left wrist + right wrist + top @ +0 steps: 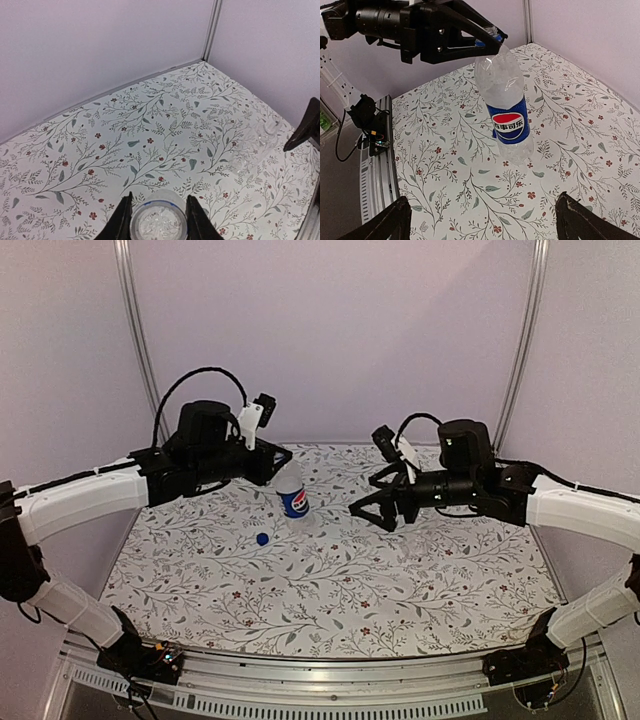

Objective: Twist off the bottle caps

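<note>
Floral-print table (400,590) under both arms. L gripper (283,462) clamped tight on neck of Pepsi bottle (292,496), base held up off table, body leaning slightly. In L wrist view, fingers (121,222) pinch either side of bottle's mouth, seen from straight above: uncapped, blue ring round the rim. R gripper (370,517) spread as wide as it goes, nothing between fingers (582,220). Hangs off to one side of Pepsi bottle, well apart, pointing at it. Second bottle (255,145), clear & unlabelled, shows only faintly in L wrist view: out ahead of L gripper, near the tip of an R gripper finger. Can't tell if upright or lying. Blue cap (262,538) loose on table, below L gripper on near side, close to Pepsi bottle's base, not touching it.
</note>
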